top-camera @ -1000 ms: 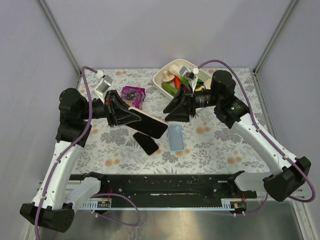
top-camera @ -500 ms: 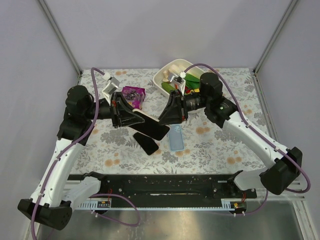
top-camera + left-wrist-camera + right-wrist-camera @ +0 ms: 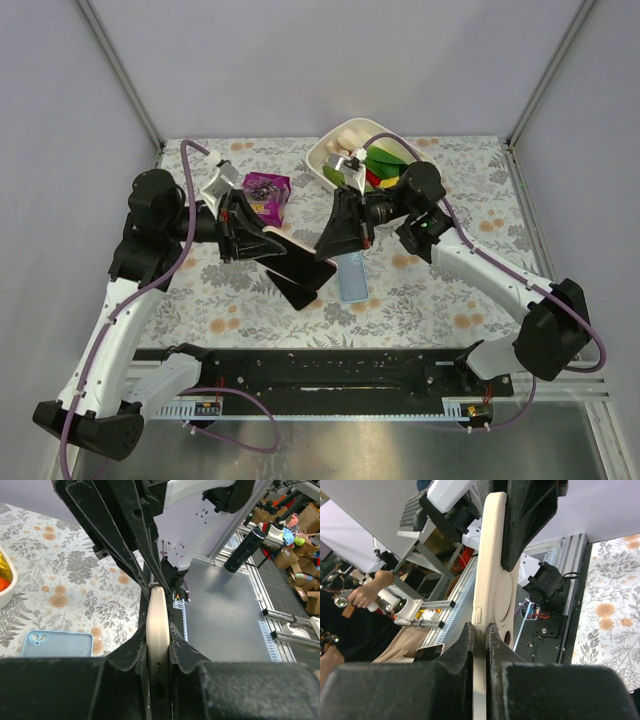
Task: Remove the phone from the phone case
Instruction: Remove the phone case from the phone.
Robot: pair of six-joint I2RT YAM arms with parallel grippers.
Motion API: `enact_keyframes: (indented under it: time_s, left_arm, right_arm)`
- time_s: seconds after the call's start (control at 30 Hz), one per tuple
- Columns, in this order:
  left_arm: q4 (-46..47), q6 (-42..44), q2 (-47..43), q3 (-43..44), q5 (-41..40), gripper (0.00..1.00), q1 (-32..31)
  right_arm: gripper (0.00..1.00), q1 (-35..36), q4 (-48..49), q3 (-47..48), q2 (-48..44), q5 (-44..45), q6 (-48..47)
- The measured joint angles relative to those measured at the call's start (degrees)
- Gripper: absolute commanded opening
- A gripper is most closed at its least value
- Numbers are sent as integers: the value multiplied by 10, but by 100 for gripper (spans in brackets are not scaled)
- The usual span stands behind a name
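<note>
The left end effector (image 3: 159, 642) is clenched on one end of the cream phone case (image 3: 157, 615), with a finger pressed flat against each face. The right end effector (image 3: 479, 632) is clenched on the opposite end of the same case, edge-on between its fingers. The phone (image 3: 298, 258) sits in the case, dark face up. Both are held tilted in the air between the two arms, over the middle of the tabletop (image 3: 440, 280).

A black handset (image 3: 293, 290) lies on the tabletop directly below, with a blue case (image 3: 351, 277) beside it. A white bowl (image 3: 325, 150) of coloured items stands at the far edge. A purple box (image 3: 266, 188) sits to the left of the bowl.
</note>
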Motion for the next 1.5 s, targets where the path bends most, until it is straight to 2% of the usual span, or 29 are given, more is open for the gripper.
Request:
enact_keyframes:
  time_s: [0.2, 0.77, 1.03, 1.13, 1.2, 1.3, 1.37, 1.5]
  left_arm:
    - [-23, 7, -10, 4, 26, 0, -9]
    - [-63, -19, -16, 60, 50, 0, -30]
    - [-21, -73, -16, 59, 84, 0, -40]
    - [38, -121, -20, 50, 101, 0, -43]
    - [116, -177, -23, 30, 109, 0, -44]
    - [394, -381, -21, -48, 119, 0, -38]
    - [504, -469, -10, -66, 132, 0, -29]
    - [548, -515, -8, -66, 139, 0, -13]
  right_arm:
    - [0, 23, 61, 0, 13, -32, 46]
    - [0, 68, 348, 52, 76, -83, 287]
    - [0, 100, 387, 80, 88, -96, 346]
    - [0, 112, 395, 94, 92, -99, 358]
    - [0, 114, 400, 100, 94, -101, 364]
    - [0, 115, 403, 107, 100, -108, 370]
    - [0, 114, 403, 107, 105, -111, 371]
    - [0, 112, 403, 107, 110, -98, 372]
